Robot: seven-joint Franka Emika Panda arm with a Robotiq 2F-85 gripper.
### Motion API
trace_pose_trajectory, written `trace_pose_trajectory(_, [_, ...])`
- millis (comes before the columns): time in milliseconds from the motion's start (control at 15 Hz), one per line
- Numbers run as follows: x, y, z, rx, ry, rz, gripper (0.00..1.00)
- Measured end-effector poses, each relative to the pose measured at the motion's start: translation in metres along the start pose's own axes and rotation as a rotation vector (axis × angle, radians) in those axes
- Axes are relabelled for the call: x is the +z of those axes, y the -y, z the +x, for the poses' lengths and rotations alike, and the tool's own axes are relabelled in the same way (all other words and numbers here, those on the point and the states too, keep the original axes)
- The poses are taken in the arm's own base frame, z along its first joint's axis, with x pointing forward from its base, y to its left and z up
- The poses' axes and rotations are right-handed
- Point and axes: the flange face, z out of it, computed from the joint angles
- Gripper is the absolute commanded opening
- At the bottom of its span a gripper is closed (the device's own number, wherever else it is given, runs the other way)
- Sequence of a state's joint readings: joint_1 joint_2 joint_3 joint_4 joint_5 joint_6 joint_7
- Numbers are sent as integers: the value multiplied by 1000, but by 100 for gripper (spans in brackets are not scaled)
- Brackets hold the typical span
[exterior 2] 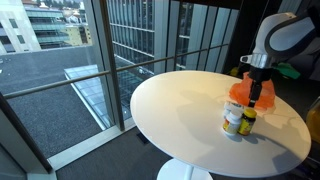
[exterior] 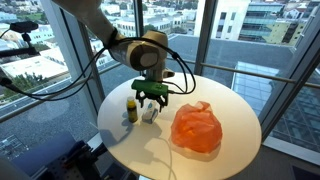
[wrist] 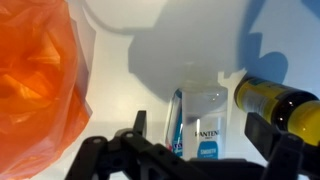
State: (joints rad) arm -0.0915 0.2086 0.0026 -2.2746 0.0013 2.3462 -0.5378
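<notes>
Your gripper (wrist: 210,138) hangs just above the white bottle (wrist: 204,118) with its jaws spread wide and nothing in them. One finger stands on either side of the bottle and, as far as the wrist view shows, neither touches it. The small yellow-labelled bottle (wrist: 272,101) stands just beside the white bottle, outside the fingers, the crumpled orange bag (wrist: 38,80) lies near the white bottle on its opposite side, and all three rest on the round white table (exterior: 235,100).
</notes>
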Motion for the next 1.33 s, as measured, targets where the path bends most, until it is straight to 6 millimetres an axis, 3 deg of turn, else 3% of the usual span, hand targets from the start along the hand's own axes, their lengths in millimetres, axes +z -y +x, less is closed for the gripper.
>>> trace_pose_trajectory(400, [-45,-20,-18,91,-83,-24,100])
trace_pose_trajectory(600, [-66,-19,-30,160,-119,-39,100])
trace_pose_trajectory(1000, [-103,11,-56,262,-155,-44,100])
trace_pose_trajectory(1333, [-146,41,-76,347,-144,-43,100])
